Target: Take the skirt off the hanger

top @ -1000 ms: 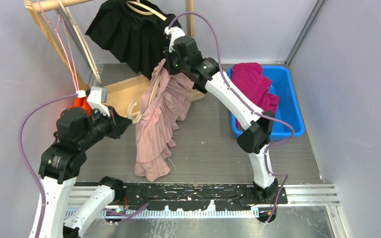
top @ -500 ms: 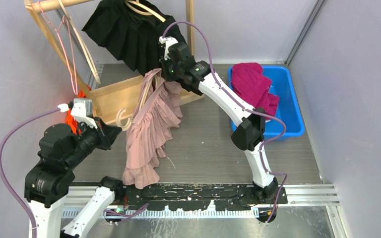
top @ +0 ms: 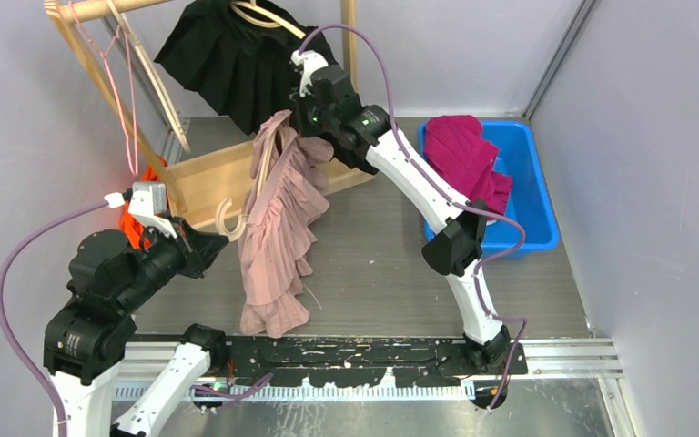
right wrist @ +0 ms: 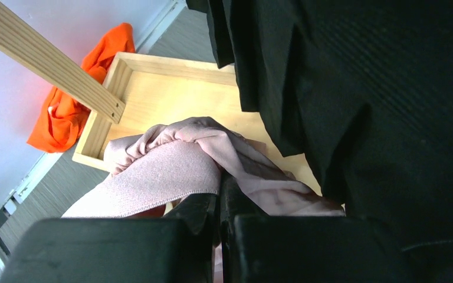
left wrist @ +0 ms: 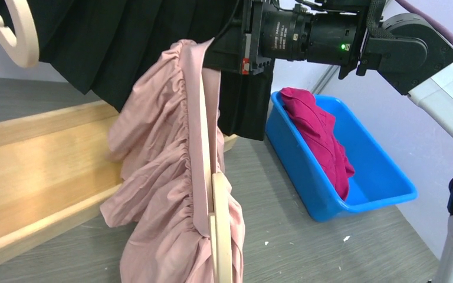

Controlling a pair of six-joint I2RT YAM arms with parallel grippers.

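The pink pleated skirt hangs stretched between my two grippers, its hem trailing on the floor. My right gripper is shut on the skirt's waistband, high up beside the rack; pink cloth is pinched at the fingertips. The cream wooden hanger still runs up inside the waistband. Its hook shows next to my left gripper, which is shut on the hanger's end. The left fingers themselves are out of the left wrist view.
A black skirt hangs on the wooden rack just behind the right gripper. A blue bin holding a magenta garment stands at the right. An orange cloth lies by the left wall, and a pink wire hanger hangs on the rack.
The left arm has drawn back to the near left with the hanger. The right gripper has barely moved, and the skirt has shifted only slightly left.
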